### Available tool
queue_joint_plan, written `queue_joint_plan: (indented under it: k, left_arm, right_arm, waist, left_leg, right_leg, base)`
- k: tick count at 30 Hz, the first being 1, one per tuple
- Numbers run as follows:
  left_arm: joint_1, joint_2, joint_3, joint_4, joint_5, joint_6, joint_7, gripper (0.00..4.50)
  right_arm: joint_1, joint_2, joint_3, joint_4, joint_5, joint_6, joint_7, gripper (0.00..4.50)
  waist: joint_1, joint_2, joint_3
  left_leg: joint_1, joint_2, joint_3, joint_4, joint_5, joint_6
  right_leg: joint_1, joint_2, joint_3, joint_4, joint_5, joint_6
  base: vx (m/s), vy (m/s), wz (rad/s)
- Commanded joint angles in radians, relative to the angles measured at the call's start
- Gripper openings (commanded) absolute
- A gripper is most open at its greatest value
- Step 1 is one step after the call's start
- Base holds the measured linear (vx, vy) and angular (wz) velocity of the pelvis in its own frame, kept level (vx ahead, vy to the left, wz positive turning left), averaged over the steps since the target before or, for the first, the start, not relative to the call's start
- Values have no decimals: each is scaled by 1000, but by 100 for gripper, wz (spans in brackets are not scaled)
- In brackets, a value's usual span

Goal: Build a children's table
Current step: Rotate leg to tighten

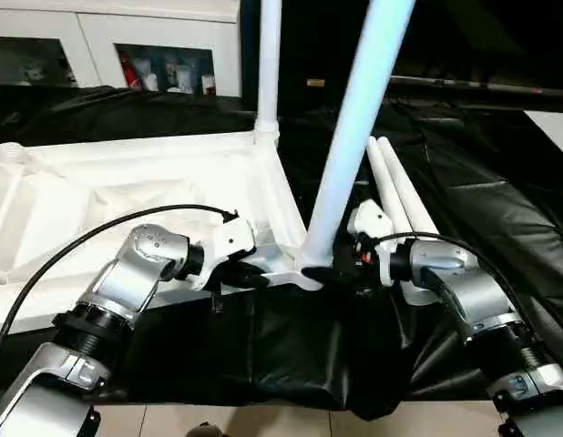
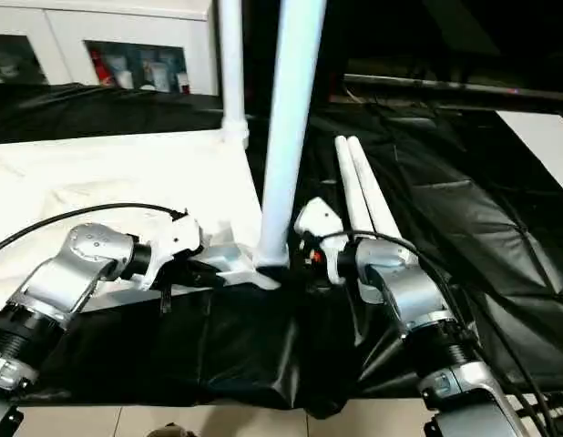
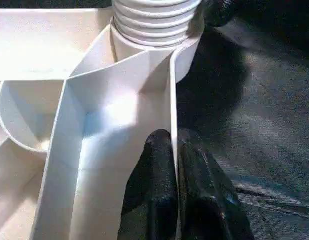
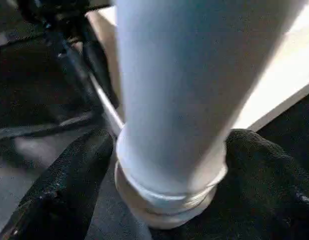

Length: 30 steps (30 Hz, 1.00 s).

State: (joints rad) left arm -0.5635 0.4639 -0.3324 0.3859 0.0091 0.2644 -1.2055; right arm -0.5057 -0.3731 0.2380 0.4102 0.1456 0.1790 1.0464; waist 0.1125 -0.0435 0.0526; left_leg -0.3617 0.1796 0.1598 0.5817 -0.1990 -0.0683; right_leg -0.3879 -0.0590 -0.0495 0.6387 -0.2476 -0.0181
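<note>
The white table top point(image 1: 127, 182) lies upside down on black cloth, ribs facing up. One leg point(image 1: 268, 64) stands upright in its far corner socket. A second leg point(image 1: 354, 118) rises, slightly tilted, from the near corner socket point(image 1: 309, 269). Two loose legs point(image 1: 400, 191) lie side by side on the cloth to the right. My left gripper point(image 1: 259, 273) is shut on the top's thin rim wall point(image 3: 173, 100) just beside that near corner. My right gripper point(image 4: 169, 145) is open, with a finger point(image 4: 64, 185) on each side of the second leg's flared base point(image 4: 169, 200).
Black cloth point(image 1: 291, 355) covers the work surface and hangs over its front edge. A white cabinet point(image 1: 163, 45) with glass doors stands behind. A black cable point(image 1: 81, 241) loops over my left forearm. A dark bar point(image 2: 445, 86) runs across the back right.
</note>
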Motion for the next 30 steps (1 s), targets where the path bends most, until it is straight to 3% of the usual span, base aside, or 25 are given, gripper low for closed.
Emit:
queue_joint_plan:
  k: [1,3,4,9,10,15,22,24,26,27,30]
  left_arm:
    - [-16,-21,-2,-21,-46,-32,-29,0]
    - [-17,-21,-1,-20,-46,-32,-30,0]
    - [-16,-21,2,-23,-45,-29,-34,0]
    - [-15,-22,2,-24,-42,-30,-35,0]
    - [-16,-24,1,-19,-40,-32,-34,0]
    - [-19,-27,-2,-5,-33,-40,-32,0]
    - [-19,-30,2,13,-25,-48,-19,0]
    - [-21,-37,8,25,-20,-44,3,0]
    - [-43,-81,40,93,8,-9,137,0]
    - [-43,-81,40,93,8,-9,137,0]
    - [-86,-148,82,176,33,38,316,0]
  right_arm:
    - [-1,-6,-2,10,-9,-20,-4,394]
    - [-4,-3,-4,16,-9,-22,-8,394]
    - [-13,7,-8,32,-8,-29,-15,378]
    - [-16,22,-5,51,-14,-43,-21,335]
    - [-15,30,-4,65,-16,-53,-23,323]
    - [-18,38,-5,86,-15,-68,-26,285]
    - [-12,61,-17,118,-13,-85,-48,278]
    - [-12,81,-40,136,0,-83,-83,278]
    - [-19,157,-123,205,37,-63,-245,277]
    - [-19,157,-123,205,37,-63,-245,277]
    - [-34,228,-175,282,36,-59,-436,277]
  waist:
    - [-4,4,-63]
    - [-4,5,-62]
    - [-3,13,-62]
    - [-3,11,-63]
    - [-3,18,-65]
    - [-4,16,-67]
    - [-5,15,-67]
    - [-6,14,-67]
    - [-8,16,-65]
    - [-12,17,-62]
    - [-16,24,-61]
  left_leg:
    - [7,51,-6,-50,12,95]
    - [8,51,-6,-51,-3,85]
    - [9,52,-7,-51,-13,78]
    - [8,50,-6,-49,-15,68]
    - [8,50,-7,-48,-7,68]
    - [6,49,-7,-45,11,76]
    - [5,48,-7,-44,5,77]
    - [6,49,-7,-45,-5,73]
    - [8,50,-7,-49,-23,62]
    - [10,52,-7,-53,-41,44]
    - [16,53,-7,-58,-94,-1]
  right_leg:
    - [62,-85,51,-52,221,-281]
    - [63,-85,51,-54,202,-278]
    - [61,-85,51,-54,190,-278]
    - [62,-84,52,-52,196,-280]
    - [62,-84,51,-50,212,-279]
    - [64,-82,49,-45,262,-289]
    - [64,-82,49,-45,248,-290]
    - [64,-83,49,-47,233,-289]
    - [62,-85,49,-51,195,-288]
    - [60,-85,50,-56,159,-284]
    - [58,-87,51,-63,60,-270]
  base:
    - [0,0,0]
    - [0,0,0]
    - [0,0,0]
    - [0,0,0]
    - [0,0,0]
    - [0,0,0]
    - [0,0,0]
    - [0,0,0]
    - [0,0,0]
    - [0,0,0]
    - [0,0,0]
